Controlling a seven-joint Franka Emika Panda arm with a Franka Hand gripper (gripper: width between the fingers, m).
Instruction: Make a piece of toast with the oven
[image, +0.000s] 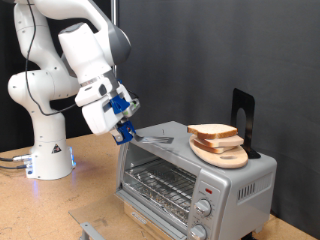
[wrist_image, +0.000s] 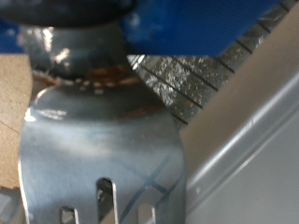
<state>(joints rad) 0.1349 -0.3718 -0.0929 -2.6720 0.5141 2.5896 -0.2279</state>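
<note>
The silver-grey oven (image: 190, 185) stands on the wooden table at the exterior view's lower right, its glass door folded down open and the wire rack (image: 158, 186) showing inside. The slices of toast (image: 212, 131) lie on a round light-wood board (image: 224, 156) on the oven's top. My gripper (image: 127, 131), with blue fingers, hangs over the oven's top left corner and is shut on the handle of a metal slotted spatula (image: 153, 139), whose blade points towards the toast and ends short of it. The wrist view is filled by the spatula blade (wrist_image: 103, 154) beside the oven's grey top (wrist_image: 257, 140).
A black upright stand (image: 243, 113) rises behind the board at the oven's far side. The oven's round knobs (image: 204, 208) are on its right panel. The robot's white base (image: 48, 155) stands at the left. The open oven door's handle shows at the bottom.
</note>
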